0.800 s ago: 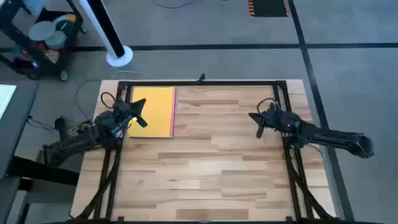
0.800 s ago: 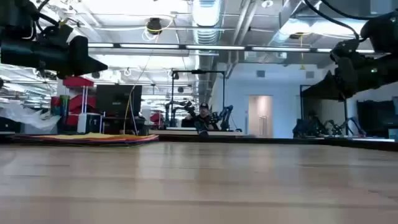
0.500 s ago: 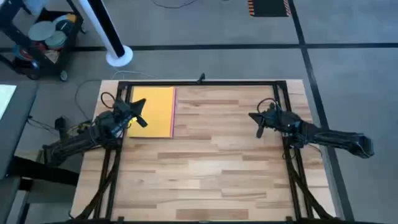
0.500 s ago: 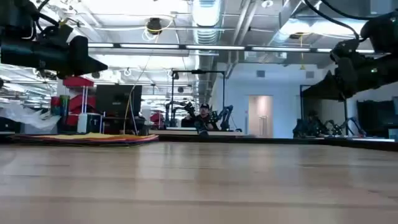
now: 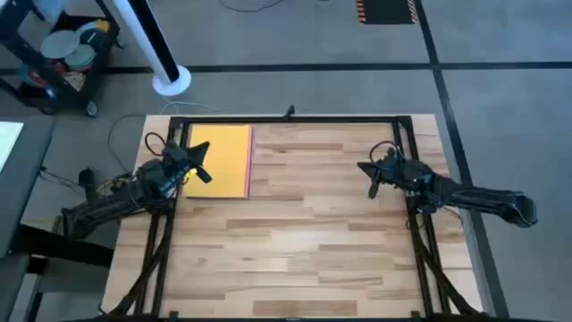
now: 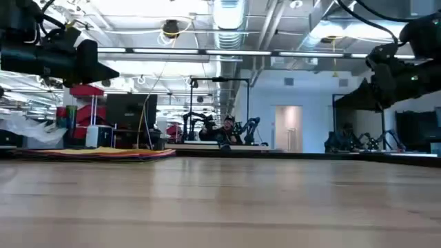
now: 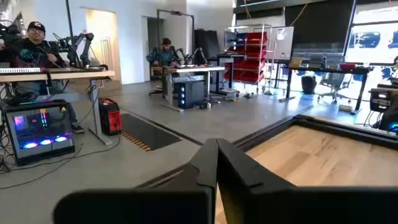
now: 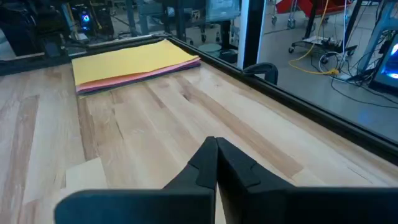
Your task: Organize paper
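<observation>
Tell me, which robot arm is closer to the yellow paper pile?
The left one. Its gripper hangs over the near edge of the paper stack, yellow on top, jaws shut. The right gripper sits far across the table, also shut, so it would probably need a long reach.

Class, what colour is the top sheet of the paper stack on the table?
Yellow. The top sheet of the paper stack shows best in the right wrist view.

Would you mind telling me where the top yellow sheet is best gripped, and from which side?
Probably at its right long edge. The yellow sheet lies flat atop the paper stack, where pink and purple edges peek out beneath. That side faces open table, so a low sideways pinch could lift it alone. The left gripper hovers above the stack.
</observation>
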You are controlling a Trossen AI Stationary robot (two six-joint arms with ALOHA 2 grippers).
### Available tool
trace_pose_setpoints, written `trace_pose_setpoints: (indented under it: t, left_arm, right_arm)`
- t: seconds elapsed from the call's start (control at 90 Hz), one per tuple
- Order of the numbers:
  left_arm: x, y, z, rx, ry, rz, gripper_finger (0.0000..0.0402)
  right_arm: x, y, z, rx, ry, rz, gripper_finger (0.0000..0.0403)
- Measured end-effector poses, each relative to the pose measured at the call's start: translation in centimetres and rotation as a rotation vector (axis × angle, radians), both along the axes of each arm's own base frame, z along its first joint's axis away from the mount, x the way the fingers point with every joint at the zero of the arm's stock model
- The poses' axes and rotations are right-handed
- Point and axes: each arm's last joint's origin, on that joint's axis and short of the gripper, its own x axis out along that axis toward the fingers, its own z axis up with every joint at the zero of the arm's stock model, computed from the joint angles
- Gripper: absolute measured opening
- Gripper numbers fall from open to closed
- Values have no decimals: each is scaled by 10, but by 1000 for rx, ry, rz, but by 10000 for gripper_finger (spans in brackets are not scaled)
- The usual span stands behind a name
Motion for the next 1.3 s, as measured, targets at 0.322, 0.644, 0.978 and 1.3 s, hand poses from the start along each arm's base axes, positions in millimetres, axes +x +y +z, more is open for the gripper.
trace_pose_setpoints:
  t: [0.322,0.644,0.978,1.3]
  left_arm:
    - [0,0,0,0,0,0,0]
    - [0,0,0,-112,-125,-11,0]
    - [0,0,0,-158,-176,-15,0]
    - [12,-13,-6,-165,-6,-522,0]
  right_arm:
    - [0,0,0,0,1,0,0]
    - [0,0,0,0,0,0,0]
    - [0,0,1,-2,-6,0,0]
    - [0,0,1,23,-28,-8,0]
